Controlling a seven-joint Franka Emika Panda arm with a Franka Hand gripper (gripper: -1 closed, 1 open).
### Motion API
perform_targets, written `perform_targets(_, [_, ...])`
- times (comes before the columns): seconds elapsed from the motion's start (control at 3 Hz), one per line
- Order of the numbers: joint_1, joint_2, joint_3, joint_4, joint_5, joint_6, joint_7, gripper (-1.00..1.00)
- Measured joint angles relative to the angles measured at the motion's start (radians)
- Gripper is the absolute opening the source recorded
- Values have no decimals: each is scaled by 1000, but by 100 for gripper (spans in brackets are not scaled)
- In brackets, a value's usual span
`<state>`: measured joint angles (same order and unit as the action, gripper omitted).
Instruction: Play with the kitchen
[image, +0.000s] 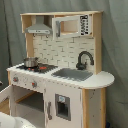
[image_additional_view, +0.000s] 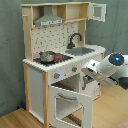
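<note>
The kitchen (image: 60, 55) is a tall white and light-wood toy unit, seen in both exterior views. It has a grey hood (image_additional_view: 49, 21), a black faucet (image: 84, 59) over a grey sink (image: 72, 74), and a red-ringed stove (image: 43, 67) with a small metal pot (image: 31, 62) on it. Its oven door (image_additional_view: 71, 104) hangs open and tilted outward. In the second exterior view my gripper (image_additional_view: 86, 70) is at the front of the kitchen (image_additional_view: 55, 60), just right of the knobs (image_additional_view: 57, 75) and above the open door. The white arm (image_additional_view: 113, 67) reaches in from the second exterior view's right.
The upper cupboard door (image_additional_view: 98, 10) stands open in the second exterior view. A microwave-style door (image: 72, 26) sits at the top right in the first exterior view. A rounded counter end (image: 102, 79) juts out beside the sink. Grey curtain (image_additional_view: 12, 50) behind, wooden floor (image_additional_view: 20, 120) below.
</note>
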<state>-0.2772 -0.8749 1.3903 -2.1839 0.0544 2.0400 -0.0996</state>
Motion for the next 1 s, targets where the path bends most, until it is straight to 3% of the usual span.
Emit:
perform_targets(0.33, [3,-11,-11,5,-20,-106,-1,100])
perform_targets(1.0, [40,-37,-66,56,-111,-312,-8,100])
